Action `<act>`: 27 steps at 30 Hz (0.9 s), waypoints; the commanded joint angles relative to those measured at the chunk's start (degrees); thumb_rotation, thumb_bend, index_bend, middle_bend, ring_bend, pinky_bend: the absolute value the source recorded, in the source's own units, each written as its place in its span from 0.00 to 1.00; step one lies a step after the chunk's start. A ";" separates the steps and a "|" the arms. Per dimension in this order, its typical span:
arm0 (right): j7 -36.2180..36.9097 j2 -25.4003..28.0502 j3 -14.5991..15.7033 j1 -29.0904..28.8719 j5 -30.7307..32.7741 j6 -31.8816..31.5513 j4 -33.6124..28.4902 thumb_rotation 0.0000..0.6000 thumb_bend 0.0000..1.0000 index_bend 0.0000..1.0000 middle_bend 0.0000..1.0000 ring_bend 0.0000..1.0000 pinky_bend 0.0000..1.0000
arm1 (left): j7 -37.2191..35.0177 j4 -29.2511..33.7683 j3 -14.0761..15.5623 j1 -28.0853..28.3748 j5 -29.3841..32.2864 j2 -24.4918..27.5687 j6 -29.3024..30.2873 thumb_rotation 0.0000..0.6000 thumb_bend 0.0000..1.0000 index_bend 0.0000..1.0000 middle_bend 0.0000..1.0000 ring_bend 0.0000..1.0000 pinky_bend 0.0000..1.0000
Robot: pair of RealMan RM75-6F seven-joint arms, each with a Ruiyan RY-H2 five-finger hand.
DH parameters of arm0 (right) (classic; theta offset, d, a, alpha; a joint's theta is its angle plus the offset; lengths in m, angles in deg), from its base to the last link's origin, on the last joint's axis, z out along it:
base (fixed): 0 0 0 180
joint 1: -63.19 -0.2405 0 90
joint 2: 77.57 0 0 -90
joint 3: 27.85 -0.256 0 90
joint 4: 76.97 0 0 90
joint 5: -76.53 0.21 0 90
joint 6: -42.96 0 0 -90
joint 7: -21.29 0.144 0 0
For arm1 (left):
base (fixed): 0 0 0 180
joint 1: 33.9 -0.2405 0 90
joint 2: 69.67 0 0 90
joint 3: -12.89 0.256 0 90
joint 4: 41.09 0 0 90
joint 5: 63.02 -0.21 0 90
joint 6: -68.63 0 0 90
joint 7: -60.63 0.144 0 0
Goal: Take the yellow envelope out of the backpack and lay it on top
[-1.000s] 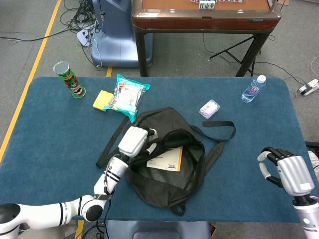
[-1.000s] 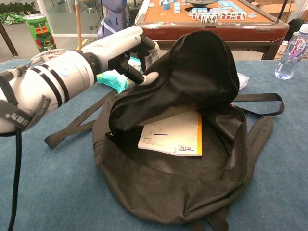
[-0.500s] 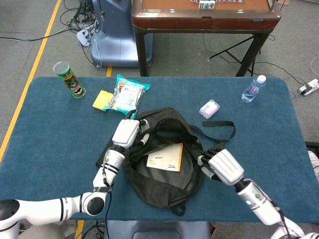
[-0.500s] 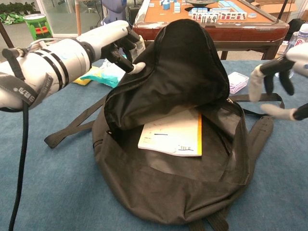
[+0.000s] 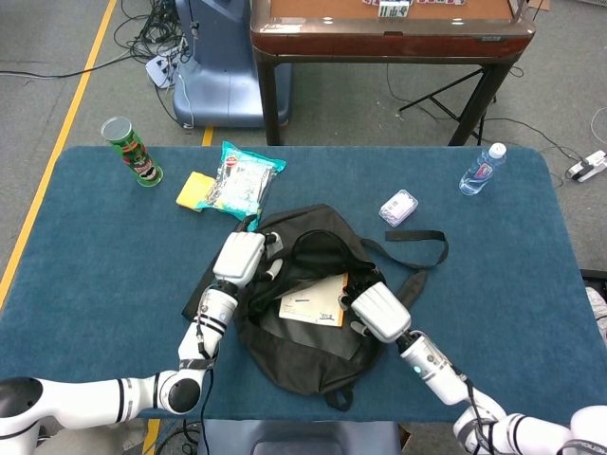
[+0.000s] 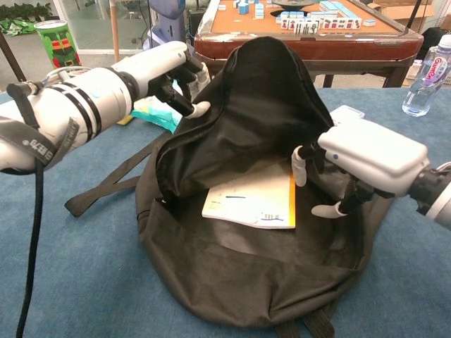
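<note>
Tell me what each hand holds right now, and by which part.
The left hand grips the backpack by its raised top flap, keeping it open. The right hand holds nothing; its fingers are spread beside the yellow envelope.

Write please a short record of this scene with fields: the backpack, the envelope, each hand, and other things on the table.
backpack: black backpack on the blue table, mouth open
flap: held up by the left hand
envelope: yellow envelope inside the backpack, lying flat
right hand: right hand at the bag's opening, fingers apart beside the envelope, not holding it
other things: green can, snack bag, water bottle
</note>
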 commanded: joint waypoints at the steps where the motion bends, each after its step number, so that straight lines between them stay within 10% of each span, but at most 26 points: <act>1: 0.98 -3.19 1.33 -0.55 0.60 -0.75 4.09 1.00 0.00 0.49 0.46 0.44 0.58 | 0.11 0.14 0.41 0.02 0.22 -0.12 0.27 1.00 0.99 0.77 0.59 0.43 0.06; 27: 1.07 -12.40 2.69 -2.76 4.13 -0.65 13.56 1.00 0.00 0.45 0.37 0.36 0.52 | -0.96 0.23 1.74 -0.37 1.69 0.13 1.57 1.00 0.99 0.76 0.59 0.43 0.06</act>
